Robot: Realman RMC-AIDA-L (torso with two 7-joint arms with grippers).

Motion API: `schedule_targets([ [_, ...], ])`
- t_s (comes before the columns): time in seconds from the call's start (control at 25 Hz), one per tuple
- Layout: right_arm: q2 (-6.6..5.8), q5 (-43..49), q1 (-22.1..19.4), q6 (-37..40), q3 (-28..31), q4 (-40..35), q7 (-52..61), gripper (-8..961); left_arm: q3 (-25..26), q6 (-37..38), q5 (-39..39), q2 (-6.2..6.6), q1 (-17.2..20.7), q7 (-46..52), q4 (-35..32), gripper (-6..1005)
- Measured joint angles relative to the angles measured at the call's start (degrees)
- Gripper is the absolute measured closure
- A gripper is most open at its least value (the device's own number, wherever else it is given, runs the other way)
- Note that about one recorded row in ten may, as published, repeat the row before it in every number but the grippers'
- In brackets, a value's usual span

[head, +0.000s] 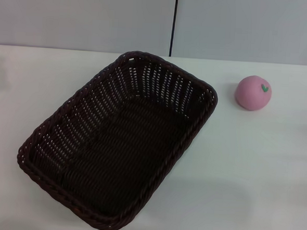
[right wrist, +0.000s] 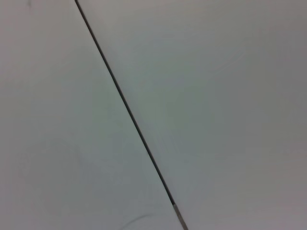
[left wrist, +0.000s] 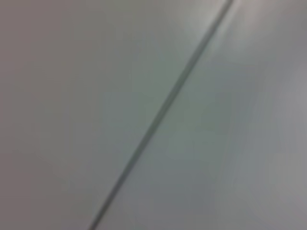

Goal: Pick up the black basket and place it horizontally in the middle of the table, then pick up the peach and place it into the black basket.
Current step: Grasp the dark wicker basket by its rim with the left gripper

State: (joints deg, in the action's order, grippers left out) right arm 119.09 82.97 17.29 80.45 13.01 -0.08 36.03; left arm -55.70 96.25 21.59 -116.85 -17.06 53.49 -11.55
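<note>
The black basket (head: 118, 139) lies on the white table (head: 254, 168) in the head view, left of centre. It is turned diagonally, one end near the front left and the other toward the back centre, and it is empty. The pink peach (head: 253, 92) with a green leaf mark sits on the table at the back right, apart from the basket. Neither gripper shows in any view. Both wrist views show only a pale panel with a dark seam.
A grey wall with a dark vertical seam (head: 173, 22) stands behind the table's back edge. Bare tabletop lies right of the basket and in front of the peach.
</note>
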Motion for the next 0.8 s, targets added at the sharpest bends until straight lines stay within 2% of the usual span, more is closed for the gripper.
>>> schedule_targets([
  [0.2, 0.0, 0.0, 0.0, -0.4, 0.0, 0.0, 0.0, 350, 0.0, 0.0, 9.0, 1.54, 0.2, 0.1, -3.6, 931],
  [0.24, 0.0, 0.0, 0.1, -0.5, 0.0, 0.0, 0.0, 350, 0.0, -0.1, 14.1, 2.37, 0.2, 0.4, -6.1, 906],
  [0.28, 0.0, 0.0, 0.1, -0.7, 0.0, 0.0, 0.0, 350, 0.0, -0.1, 14.9, 2.51, 0.2, 0.5, -6.4, 881],
  [0.36, 0.0, 0.0, 0.1, -0.8, 0.0, 0.0, 0.0, 350, 0.1, -0.6, 21.7, 3.82, -0.1, 2.8, -9.6, 831],
  [0.52, 0.0, 0.0, 0.3, -1.1, 0.0, 0.0, 0.0, 350, 0.3, -4.4, 32.7, 6.07, -0.9, 13.0, -15.7, 730],
  [0.68, 0.0, 0.0, 0.3, -1.8, 0.0, 0.0, 0.0, 350, 0.5, -7.4, 44.1, 8.0, -1.6, 24.0, -22.6, 538],
  [0.72, 0.0, 0.0, 0.3, -1.8, 0.0, 0.0, 0.0, 350, 0.7, -7.7, 49.4, 8.82, -2.1, 28.9, -25.3, 490],
  [0.8, 0.0, 0.0, 0.3, -2.0, 0.0, 0.0, 0.0, 350, 1.3, -7.6, 55.6, 9.63, -3.1, 34.2, -28.1, 414],
])
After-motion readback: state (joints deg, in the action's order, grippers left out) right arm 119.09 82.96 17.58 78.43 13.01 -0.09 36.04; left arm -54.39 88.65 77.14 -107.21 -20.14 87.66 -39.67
